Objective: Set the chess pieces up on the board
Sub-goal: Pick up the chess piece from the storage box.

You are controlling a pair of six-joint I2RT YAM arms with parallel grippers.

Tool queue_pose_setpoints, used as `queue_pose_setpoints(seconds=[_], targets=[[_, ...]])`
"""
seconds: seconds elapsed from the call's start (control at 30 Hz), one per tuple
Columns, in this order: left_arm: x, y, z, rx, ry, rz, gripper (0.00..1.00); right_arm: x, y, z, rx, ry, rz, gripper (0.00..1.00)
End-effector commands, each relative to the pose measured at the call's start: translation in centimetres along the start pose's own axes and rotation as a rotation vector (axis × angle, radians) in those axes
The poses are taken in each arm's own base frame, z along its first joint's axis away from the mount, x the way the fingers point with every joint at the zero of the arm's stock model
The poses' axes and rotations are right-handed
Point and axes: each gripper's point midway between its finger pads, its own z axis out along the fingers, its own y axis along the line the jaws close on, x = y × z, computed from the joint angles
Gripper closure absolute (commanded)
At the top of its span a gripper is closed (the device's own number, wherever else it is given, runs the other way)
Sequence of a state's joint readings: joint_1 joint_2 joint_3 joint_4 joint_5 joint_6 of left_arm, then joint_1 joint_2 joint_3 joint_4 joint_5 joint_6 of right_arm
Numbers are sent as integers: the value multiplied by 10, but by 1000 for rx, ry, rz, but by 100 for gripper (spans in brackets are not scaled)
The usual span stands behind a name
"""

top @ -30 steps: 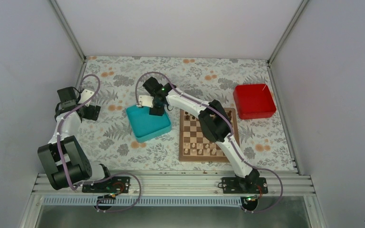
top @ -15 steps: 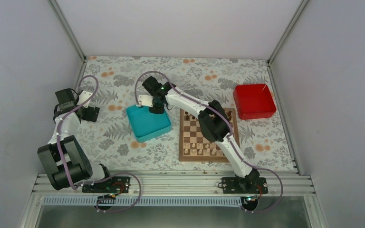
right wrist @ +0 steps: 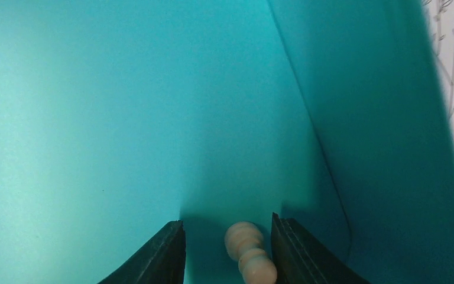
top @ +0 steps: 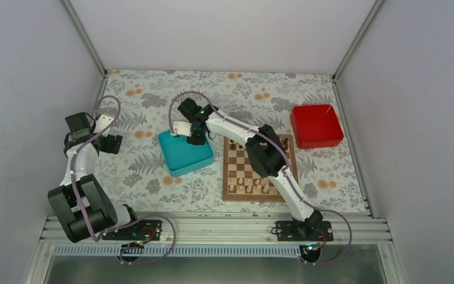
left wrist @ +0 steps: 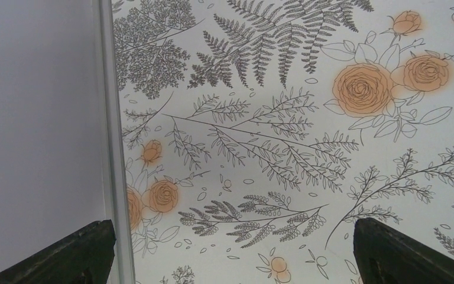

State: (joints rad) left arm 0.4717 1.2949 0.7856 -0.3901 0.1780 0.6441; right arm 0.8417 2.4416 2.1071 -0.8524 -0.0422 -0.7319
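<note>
Pale chess piece (right wrist: 249, 253) lying between the parted jaws of the right gripper (right wrist: 227, 236), inside teal tray (right wrist: 360, 118), left gripper (left wrist: 232, 242) spread wide over floral tablecloth (left wrist: 272, 118)

Bright, even light; soft shadows

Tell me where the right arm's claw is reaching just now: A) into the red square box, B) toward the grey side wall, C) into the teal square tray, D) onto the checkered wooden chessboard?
C: the right wrist view shows the right gripper down inside the teal square tray, with a pale beige wooden chess piece between its open fingers.
</note>
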Motion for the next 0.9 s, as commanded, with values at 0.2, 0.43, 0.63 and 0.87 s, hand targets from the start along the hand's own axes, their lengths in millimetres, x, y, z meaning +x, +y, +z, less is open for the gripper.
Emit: queue_pose_setpoints(seconds=[0.2, 0.43, 0.63, 0.87], targets=[[2, -5, -11, 16, -21, 9, 0, 9, -4, -8, 22, 13, 18, 70], [-4, -3, -13, 28, -32, 5, 0, 7, -4, -14, 20, 17, 21, 84], [-4, -3, -13, 30, -31, 2, 0, 3, -5, -30, 21, -5, 27, 89], [-10, -1, -18, 33, -44, -6, 0, 1, 4, -105, -25, -70, 45, 90]])
